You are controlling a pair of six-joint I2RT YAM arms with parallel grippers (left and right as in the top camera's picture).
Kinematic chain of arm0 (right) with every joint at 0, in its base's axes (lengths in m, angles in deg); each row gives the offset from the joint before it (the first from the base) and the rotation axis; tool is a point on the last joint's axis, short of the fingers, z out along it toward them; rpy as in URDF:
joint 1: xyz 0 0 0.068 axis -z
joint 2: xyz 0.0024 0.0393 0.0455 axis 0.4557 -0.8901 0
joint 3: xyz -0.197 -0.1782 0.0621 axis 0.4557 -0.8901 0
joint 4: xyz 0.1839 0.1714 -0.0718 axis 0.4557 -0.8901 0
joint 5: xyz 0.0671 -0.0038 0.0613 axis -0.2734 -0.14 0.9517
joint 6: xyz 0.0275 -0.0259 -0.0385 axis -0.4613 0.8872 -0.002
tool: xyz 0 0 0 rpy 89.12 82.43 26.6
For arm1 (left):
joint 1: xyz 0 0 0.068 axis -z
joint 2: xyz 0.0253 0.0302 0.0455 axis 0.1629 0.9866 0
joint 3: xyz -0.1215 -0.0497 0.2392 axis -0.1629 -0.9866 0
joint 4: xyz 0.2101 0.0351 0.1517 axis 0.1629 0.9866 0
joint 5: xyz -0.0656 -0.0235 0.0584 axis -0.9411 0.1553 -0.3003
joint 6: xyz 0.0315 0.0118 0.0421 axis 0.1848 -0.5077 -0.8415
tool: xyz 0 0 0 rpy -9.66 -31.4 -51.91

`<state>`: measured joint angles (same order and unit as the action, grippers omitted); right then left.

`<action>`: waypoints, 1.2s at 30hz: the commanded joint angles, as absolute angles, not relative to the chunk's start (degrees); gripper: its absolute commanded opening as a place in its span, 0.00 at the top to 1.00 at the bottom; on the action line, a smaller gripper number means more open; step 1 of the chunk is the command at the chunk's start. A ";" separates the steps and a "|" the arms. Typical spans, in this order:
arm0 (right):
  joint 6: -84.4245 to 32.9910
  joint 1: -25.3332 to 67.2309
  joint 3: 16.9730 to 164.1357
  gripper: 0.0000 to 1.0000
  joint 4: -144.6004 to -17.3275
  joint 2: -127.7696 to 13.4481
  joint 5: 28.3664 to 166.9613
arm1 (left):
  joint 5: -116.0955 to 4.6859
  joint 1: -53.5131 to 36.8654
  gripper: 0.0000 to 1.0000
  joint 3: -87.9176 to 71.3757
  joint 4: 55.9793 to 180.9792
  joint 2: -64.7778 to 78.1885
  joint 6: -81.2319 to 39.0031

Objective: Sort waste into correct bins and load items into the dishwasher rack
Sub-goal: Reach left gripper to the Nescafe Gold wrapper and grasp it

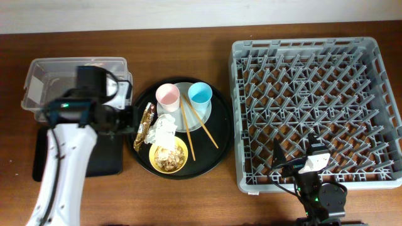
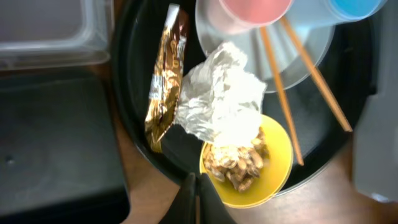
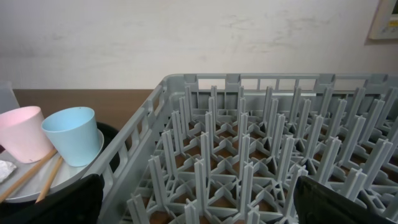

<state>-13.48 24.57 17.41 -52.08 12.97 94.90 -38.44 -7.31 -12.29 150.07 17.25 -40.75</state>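
**Left claw** (image 2: 196, 190): the fingers are brought together with nothing between them. The tips hang over the near rim of the round black tray (image 2: 127, 112).

- Gold-brown wrapper (image 2: 165, 81): lies on the tray floor just ahead of the claw and to its left. The claw is not touching it.
- Crumpled white napkin (image 2: 221, 99): lies directly ahead of the claw, beside the wrapper, with its lower edge resting on the yellow bowl (image 2: 273, 168).
- Yellow bowl: sits just to the right of the claw tips and holds the brownish food scraps (image 2: 236, 165).
- Pale round plate (image 2: 317, 37): sits beyond the napkin and carries the pink cup (image 2: 252, 12) and the light blue cup (image 2: 354, 6).
- Wooden chopsticks (image 2: 284, 106): both run from the plate down across the tray floor, to the right of the napkin.
- Off the round tray, to the claw's left: the flat black tray (image 2: 56, 143) is the nearer and the clear plastic box (image 2: 50, 31) is farther ahead. Both stand on the counter (image 1: 188, 201).

**Right claw** (image 3: 198, 186): the fingers are spread wide and hold nothing. It sits at the near edge of the dishwasher rack (image 3: 249, 155), with the rack's pegs straight ahead. The two cups stand ahead and to its left, outside the rack wall.
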 commanded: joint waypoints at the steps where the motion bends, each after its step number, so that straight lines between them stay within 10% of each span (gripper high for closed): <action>1: -13.63 24.94 16.99 0.02 -52.23 13.30 94.99 | -34.04 -3.81 0.80 -16.53 146.18 20.46 -36.95; 6: -13.63 24.94 16.99 0.02 -52.23 13.30 94.99 | -33.69 -2.72 0.50 -17.78 140.28 25.05 -36.93; 15: -13.63 24.94 16.99 0.02 -52.23 13.30 94.99 | -30.15 -2.72 0.69 -17.80 136.78 32.05 -34.83; 36: -13.63 24.94 16.99 0.02 -52.23 13.30 94.99 | -26.83 -2.72 0.54 -25.98 125.00 34.69 -33.98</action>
<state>-13.50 24.57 17.41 -52.08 12.97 94.90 -27.36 -2.78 -25.58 125.38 34.12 -34.37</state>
